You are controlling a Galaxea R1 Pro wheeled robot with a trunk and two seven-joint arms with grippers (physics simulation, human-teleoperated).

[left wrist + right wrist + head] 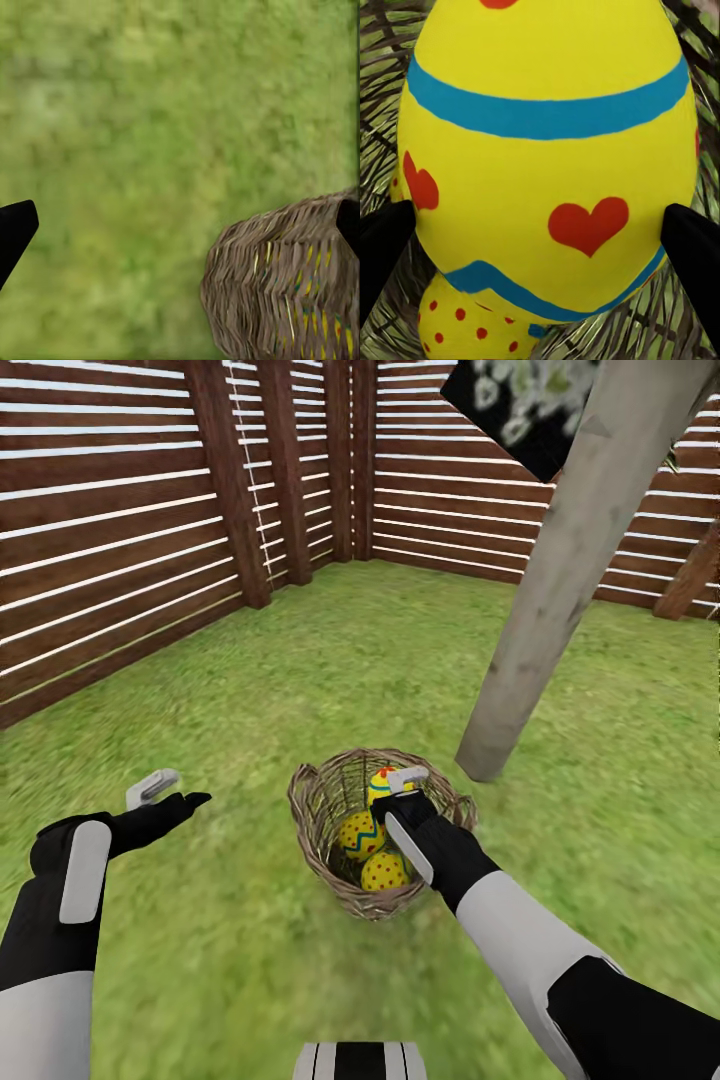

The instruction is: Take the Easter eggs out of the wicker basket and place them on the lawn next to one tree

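The wicker basket (318, 855) stands on the lawn (330, 660) just in front of the tree (560, 580). Three Easter eggs lie in it: one at the top (380, 780), one in the middle (357, 833) and one nearest me (383, 871). My right gripper (392, 795) reaches into the basket. In the right wrist view its black fingers (382, 240) press both sides of the top egg (547, 150), with a dotted egg (465, 322) beneath. My left gripper (165, 792) hangs open over the grass left of the basket (285, 285).
A reddish-brown slatted fence (120, 530) closes the garden at the left and back, with posts at the corner. The pale trunk leans up to the right, and dark foliage (520, 410) hangs above. Grass stretches between the basket and the fence.
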